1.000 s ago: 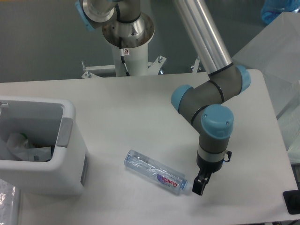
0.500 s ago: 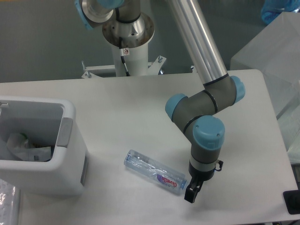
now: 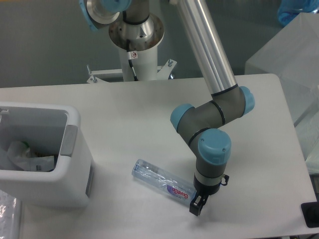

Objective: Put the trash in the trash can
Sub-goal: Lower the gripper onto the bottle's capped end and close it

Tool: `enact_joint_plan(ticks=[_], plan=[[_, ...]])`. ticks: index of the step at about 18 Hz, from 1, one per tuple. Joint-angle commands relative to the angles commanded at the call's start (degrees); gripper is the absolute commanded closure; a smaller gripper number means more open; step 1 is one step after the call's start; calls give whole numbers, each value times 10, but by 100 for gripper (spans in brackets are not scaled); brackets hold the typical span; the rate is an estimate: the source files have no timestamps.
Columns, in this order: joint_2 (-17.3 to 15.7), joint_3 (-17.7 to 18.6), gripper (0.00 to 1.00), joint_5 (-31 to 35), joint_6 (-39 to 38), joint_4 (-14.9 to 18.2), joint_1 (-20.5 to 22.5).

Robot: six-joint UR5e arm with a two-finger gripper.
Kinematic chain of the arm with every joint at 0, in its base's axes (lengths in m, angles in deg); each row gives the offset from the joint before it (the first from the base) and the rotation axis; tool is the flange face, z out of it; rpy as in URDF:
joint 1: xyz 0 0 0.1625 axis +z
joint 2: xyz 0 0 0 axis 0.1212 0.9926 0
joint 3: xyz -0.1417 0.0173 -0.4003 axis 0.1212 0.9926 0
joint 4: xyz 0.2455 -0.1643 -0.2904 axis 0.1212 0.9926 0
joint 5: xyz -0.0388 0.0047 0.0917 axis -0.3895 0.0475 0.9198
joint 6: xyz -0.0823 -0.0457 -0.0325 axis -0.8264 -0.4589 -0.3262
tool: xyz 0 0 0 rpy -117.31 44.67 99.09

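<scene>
Bottle (image 3: 164,181) lying flat on the worktop (image 3: 139,109), front centre, cap end pointing right, purple-red label up, well apart from the bin (image 3: 75,149) at the left edge. Fingers (image 3: 195,208) down at the cap end, right against it (spread not readable from this angle, can't tell whether parted or closed). White wrapper (image 3: 30,158) sitting crumpled inside the bin.
</scene>
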Motion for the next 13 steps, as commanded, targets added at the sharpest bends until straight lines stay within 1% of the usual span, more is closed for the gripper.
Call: enact_joint_plan(ticks=[8, 10, 13], plan=[[-1, 4, 39, 0, 2, 0, -10], [-1, 4, 44, 0, 2, 0, -10], [-1, 6, 50, 0, 2, 0, -10]])
